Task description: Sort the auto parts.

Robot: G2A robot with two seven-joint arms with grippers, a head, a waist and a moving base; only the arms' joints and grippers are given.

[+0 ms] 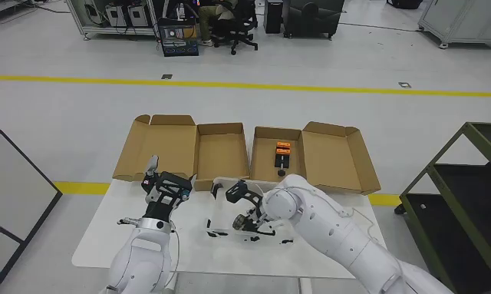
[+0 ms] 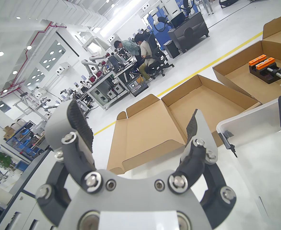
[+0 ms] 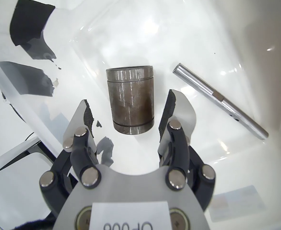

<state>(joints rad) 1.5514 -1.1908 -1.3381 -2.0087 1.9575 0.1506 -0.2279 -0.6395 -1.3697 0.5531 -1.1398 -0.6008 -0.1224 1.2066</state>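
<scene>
my right gripper (image 3: 129, 96) hangs inside the clear bin (image 3: 250, 25), jaws apart, one pad on either side of a dark steel sleeve (image 3: 130, 106) resting on the bin floor. neither pad touches it, so nothing is gripped. near the sleeve but apart from it lies a bright steel rod (image 3: 220, 101).

my left gripper (image 2: 133, 112) is also spread wide and holds nothing. in the top view it sits at lower left of the frame, above the table (image 1: 100, 240) and just short of the cardboard flaps.

from above, the bin is at lower centre, with two open cardboard boxes side by side across the middle of the frame. the right box (image 1: 265, 152) holds one orange-and-black vise (image 1: 282, 157). the left box (image 1: 222, 152) has taken no part that i can see.

by my reckoning the sort is in its early stretch: one part is boxed, and at least the sleeve and the rod are still waiting in the bin. my arm covers part of the bin from above, so i cannot tell whether more parts lie there. the step in hand looks like closing on the sleeve and lifting it out.
</scene>
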